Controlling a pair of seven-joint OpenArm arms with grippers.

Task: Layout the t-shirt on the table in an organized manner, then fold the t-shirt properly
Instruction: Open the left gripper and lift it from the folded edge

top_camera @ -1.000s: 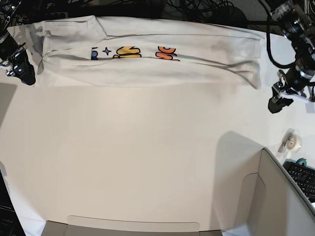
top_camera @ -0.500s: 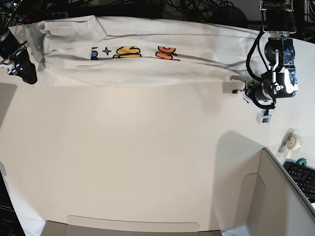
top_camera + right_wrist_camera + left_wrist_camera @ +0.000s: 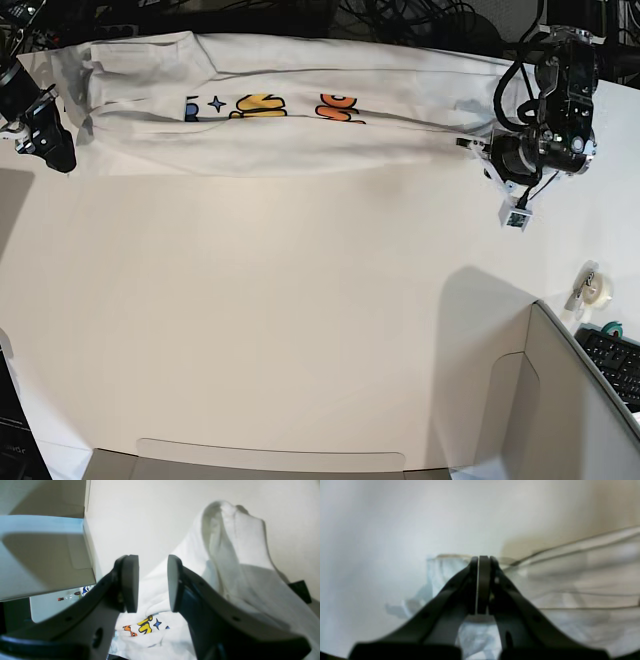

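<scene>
On the table [image 3: 300, 320], the t-shirt [image 3: 300, 120] lies folded; left jaws clenched, right parted.

Black arms, looped black cables, matte black pincer fingers [image 3: 130, 582] with flat pads

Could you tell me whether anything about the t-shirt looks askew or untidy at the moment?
Yes. The t-shirt lies as a long, creased band along the table's far edge, folded over so its print is half hidden. The end by the right gripper is bunched up into a peak.
</scene>
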